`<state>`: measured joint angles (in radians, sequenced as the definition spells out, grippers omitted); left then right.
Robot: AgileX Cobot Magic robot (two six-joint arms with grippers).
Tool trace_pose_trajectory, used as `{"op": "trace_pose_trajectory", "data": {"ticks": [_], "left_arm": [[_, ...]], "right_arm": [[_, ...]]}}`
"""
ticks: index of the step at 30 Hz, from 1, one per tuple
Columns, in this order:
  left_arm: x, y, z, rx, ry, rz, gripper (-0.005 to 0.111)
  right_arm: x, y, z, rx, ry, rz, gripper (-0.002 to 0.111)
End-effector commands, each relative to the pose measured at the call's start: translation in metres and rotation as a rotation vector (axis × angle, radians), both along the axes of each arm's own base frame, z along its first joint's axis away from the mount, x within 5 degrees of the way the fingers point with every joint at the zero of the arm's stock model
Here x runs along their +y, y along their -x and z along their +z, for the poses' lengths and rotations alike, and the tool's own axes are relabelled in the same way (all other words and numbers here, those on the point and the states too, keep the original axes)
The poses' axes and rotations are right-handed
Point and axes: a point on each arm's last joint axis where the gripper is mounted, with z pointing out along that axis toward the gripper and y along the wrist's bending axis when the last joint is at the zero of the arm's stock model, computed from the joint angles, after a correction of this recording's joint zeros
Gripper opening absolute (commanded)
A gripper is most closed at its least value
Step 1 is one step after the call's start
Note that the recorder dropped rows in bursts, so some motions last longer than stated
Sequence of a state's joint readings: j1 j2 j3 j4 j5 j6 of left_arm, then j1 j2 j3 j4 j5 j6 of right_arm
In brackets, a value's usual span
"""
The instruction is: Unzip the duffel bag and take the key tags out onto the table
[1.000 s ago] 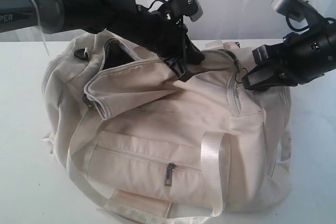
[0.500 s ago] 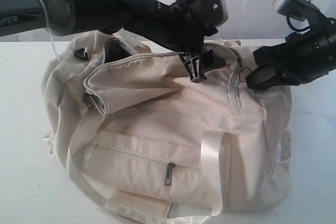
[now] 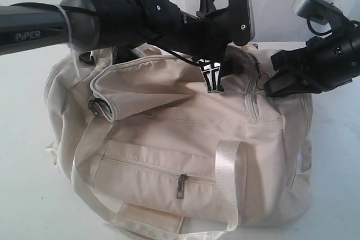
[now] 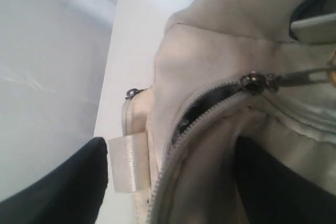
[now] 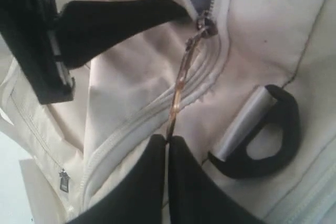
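Clamping my right pincer (image 5: 168, 142) shut on the thin metal ring zipper pull (image 5: 178, 85), I hold the ring stretched from my fingertips to the slider (image 5: 206, 23) of the top zip. My left pincer (image 4: 170, 153) is released, its black fingers (image 4: 68, 187) spread wide over the partly parted zip mouth (image 4: 202, 106), gripping nothing. Both pincers are at the top of the large cream fabric duffel bag (image 3: 185, 150), which rests on the plain white table (image 3: 332, 155). What lies inside the dark opening I cannot tell.
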<state>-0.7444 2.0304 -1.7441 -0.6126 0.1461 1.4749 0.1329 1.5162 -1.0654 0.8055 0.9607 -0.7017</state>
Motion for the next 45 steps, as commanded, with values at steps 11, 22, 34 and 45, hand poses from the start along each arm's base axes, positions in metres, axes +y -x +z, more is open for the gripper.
{"op": "trace_pose_trajectory", "data": {"ticks": [11, 22, 34, 45], "left_arm": [[-0.019, 0.004, -0.023, -0.021, -0.029, -0.027, 0.056], [-0.017, 0.001, -0.02, 0.04, 0.041, 0.046, 0.0], [0.009, 0.002, 0.003, 0.207, 0.059, 0.045, 0.0], [0.02, 0.003, 0.018, 0.237, 0.08, 0.059, 0.0]], "right_arm": [[0.002, 0.005, 0.0, 0.018, -0.003, 0.02, 0.0], [0.002, 0.008, 0.0, 0.048, -0.006, 0.038, 0.0], [0.003, 0.011, 0.0, 0.066, -0.01, 0.06, 0.0], [0.0, -0.004, 0.002, -0.078, 0.008, -0.022, 0.0]]}}
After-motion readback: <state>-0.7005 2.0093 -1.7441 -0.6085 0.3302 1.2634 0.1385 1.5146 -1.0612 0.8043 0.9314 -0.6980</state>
